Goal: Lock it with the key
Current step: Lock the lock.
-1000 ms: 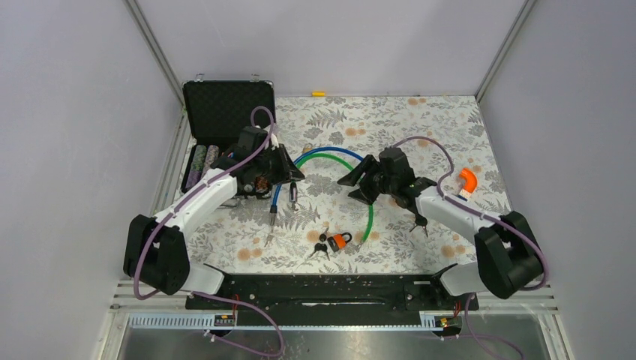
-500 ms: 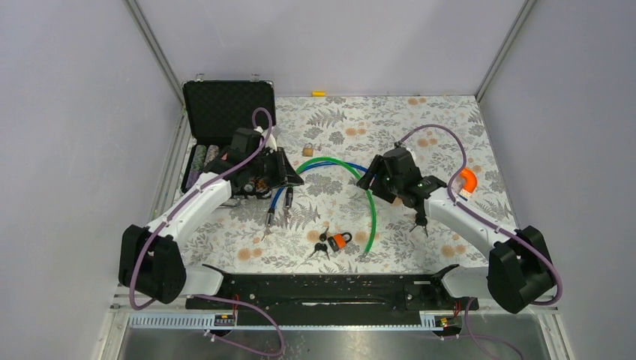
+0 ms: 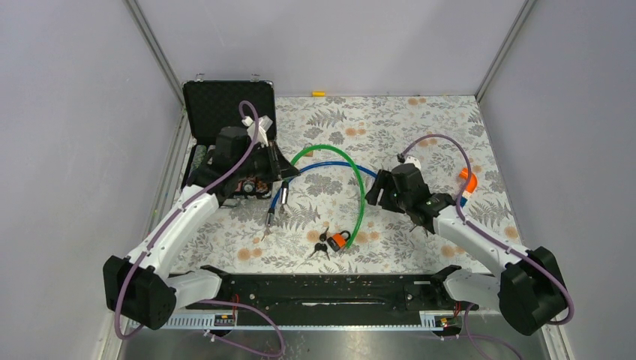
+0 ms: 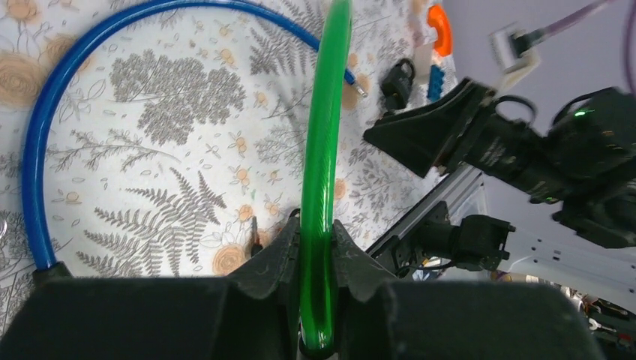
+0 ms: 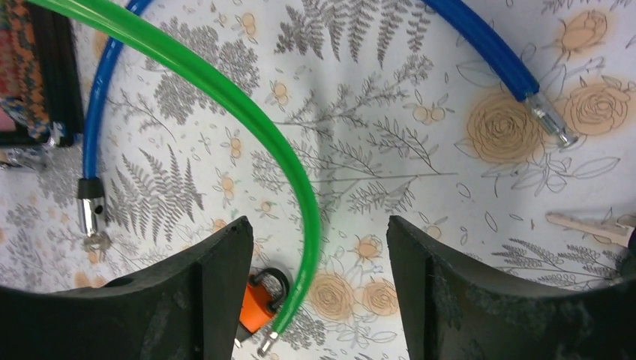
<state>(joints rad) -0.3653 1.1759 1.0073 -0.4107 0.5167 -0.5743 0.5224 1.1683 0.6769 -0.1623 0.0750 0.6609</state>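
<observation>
L pincer [image 4: 318, 251] clamped on green cable [image 4: 328, 112]; R pincer [image 5: 317, 238] apart, empty, above counter [image 3: 420, 120]. Padlock [image 3: 340, 241] w/ keys [image 3: 321, 245] sits lower centre of top view, by cable's free end. Risk: if the cable swings it could knock the padlock off-spot, or slip from the grip.

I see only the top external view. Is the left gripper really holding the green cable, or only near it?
Observer: The left wrist view shows the left gripper shut on the green cable.
Operator: And the other arm?
Observer: Its wrist view shows the right gripper open, holding nothing.
Operator: Is the cable's end locked in yet?
Observer: No. The metal tip lies bare beside the orange padlock, not in it.
</observation>
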